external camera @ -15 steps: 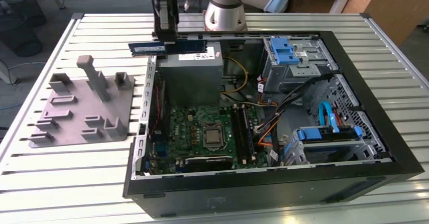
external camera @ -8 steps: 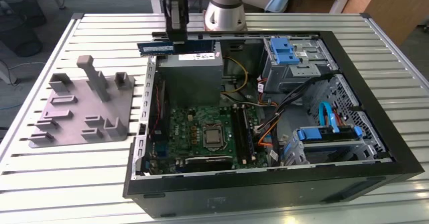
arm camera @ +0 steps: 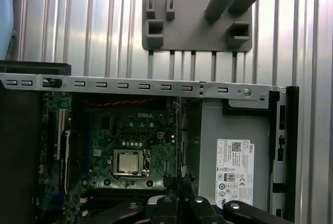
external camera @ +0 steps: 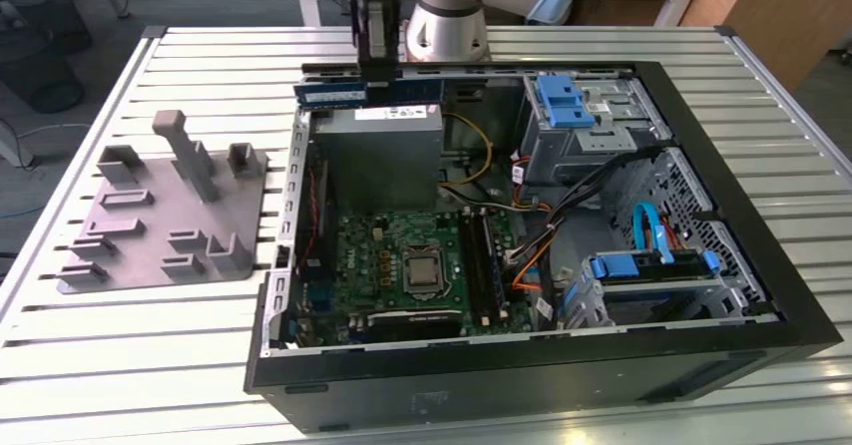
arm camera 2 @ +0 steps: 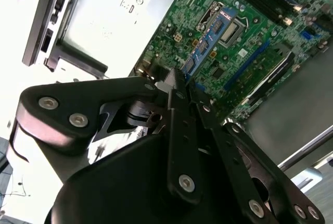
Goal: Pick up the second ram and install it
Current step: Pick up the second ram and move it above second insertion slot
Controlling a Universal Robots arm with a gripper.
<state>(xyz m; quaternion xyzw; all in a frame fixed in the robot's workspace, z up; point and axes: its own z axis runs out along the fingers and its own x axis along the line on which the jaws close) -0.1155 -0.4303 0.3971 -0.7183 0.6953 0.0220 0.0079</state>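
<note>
Blue-green board, black chips: the second ram (external camera: 330, 92) is off the counter (external camera: 134, 345) and in the air, pinched edge-on in the pincer (external camera: 379, 71), whose jaws are pressed together on the stick about mid-length. It hangs over the far rim of the open black steel case (external camera: 533, 365), above the grey sheet-metal power supply (external camera: 377, 146). Key relation: the stick's long axis runs across the exterior view, left to right, level. The long black plastic memory slots (external camera: 484, 260) sit lower and nearer the camera, toward the exterior view's right of the CPU socket (external camera: 423, 270), and they run near-to-far. So, as I read it, stick and slots are roughly crosswise to each other and well apart, both in height and along the board. The second wrist view agrees: the ram (arm camera 2: 207, 44) sticks out past the matte black fingertips of the pincer (arm camera 2: 179, 78), chip face slanted toward the lens, with the green motherboard far below it. Other textures: glossy green board with small metal parts, a bare metal lid on the socket, blue plastic latches on the drive cages (external camera: 566, 101). The grey moulded fixture plate (external camera: 160, 216) with its upright posts lies flat on the ribbed aluminium counter, at the exterior view's left of the case.
</note>
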